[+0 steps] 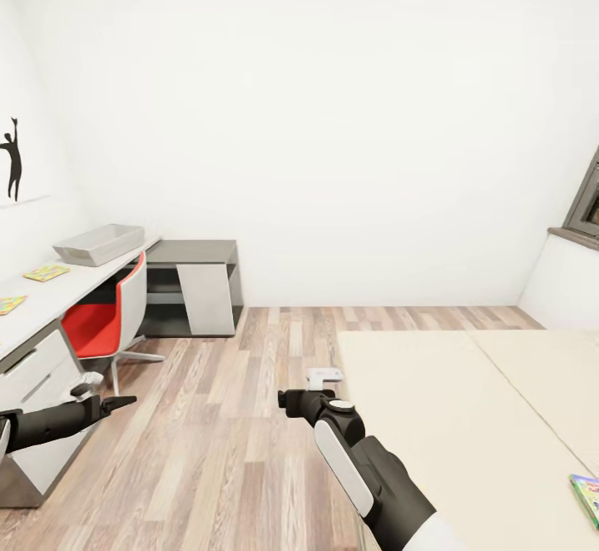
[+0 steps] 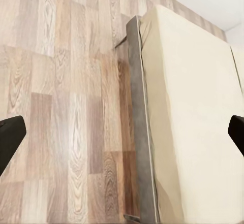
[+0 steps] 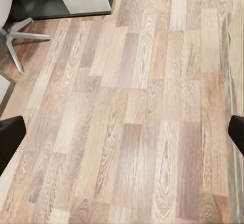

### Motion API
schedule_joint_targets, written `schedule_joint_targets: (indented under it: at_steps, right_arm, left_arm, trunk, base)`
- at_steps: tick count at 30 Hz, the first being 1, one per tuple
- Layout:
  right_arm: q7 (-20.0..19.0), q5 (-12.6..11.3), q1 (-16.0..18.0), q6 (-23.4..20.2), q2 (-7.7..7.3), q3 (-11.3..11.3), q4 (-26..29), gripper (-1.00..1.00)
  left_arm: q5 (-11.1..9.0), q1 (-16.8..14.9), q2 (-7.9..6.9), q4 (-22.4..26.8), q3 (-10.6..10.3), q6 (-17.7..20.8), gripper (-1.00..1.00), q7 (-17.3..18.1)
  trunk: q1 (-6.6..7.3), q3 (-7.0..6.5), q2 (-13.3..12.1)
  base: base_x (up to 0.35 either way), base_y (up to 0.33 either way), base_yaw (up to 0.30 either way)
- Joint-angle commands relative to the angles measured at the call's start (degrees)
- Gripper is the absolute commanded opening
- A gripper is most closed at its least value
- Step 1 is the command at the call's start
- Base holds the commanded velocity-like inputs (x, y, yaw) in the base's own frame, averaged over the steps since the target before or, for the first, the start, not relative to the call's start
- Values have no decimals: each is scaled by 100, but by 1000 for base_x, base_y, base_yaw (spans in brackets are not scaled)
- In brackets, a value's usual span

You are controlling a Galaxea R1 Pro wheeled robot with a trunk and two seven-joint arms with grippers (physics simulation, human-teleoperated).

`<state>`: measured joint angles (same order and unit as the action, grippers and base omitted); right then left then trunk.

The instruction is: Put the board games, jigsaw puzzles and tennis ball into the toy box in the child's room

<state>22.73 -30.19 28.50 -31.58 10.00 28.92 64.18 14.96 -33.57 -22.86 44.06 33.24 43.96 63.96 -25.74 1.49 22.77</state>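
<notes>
pale woodgrain floor [image 1: 249, 418], smooth beige bed [image 1: 466, 418], sloped grey toy box [image 1: 98, 244]

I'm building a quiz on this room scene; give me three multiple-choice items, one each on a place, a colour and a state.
1. Where does the light grey rectangular plastic toy box stand?
A. on the wooden floor
B. on the long pale desk
C. on the beige bed

2. What colour is the swivel chair's seat?
A. red
B. blue
C. black

3. What do the left gripper and right gripper hold?
A. a ball
B. a game box
C. nothing

B: it sits at the desk's far end. A: the cushion is red. C: both wrist views show open, empty fingers.
</notes>
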Motion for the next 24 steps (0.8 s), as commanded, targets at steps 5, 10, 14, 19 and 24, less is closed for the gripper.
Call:
schedule_joint_targets:
  at_steps: [5,10,14,19,24]
  right_arm:
    - [62,-56,7,-8,0,3,6,100]
    - [57,-82,7,-6,0,0,7,100]
    - [56,-95,7,-12,0,0,7,100]
    - [56,-100,7,-14,0,0,0,100]
    - [56,-103,7,-15,0,0,-2,100]
  left_arm:
    - [59,-9,8,6,25,42,100,55]
    - [59,-9,9,6,25,42,100,55]
    - [59,-9,8,6,26,42,100,55]
    - [59,-9,9,6,25,42,100,55]
    - [59,-9,10,6,26,42,100,55]
  trunk:
    - [-4,14,14]
    - [-4,14,14]
    - [-4,14,14]
    - [-4,14,14]
    - [-4,14,14]
  base:
    - [0,-296,0]
    - [0,-296,0]
    - [0,-296,0]
    - [0,-296,0]
    - [0,-296,0]
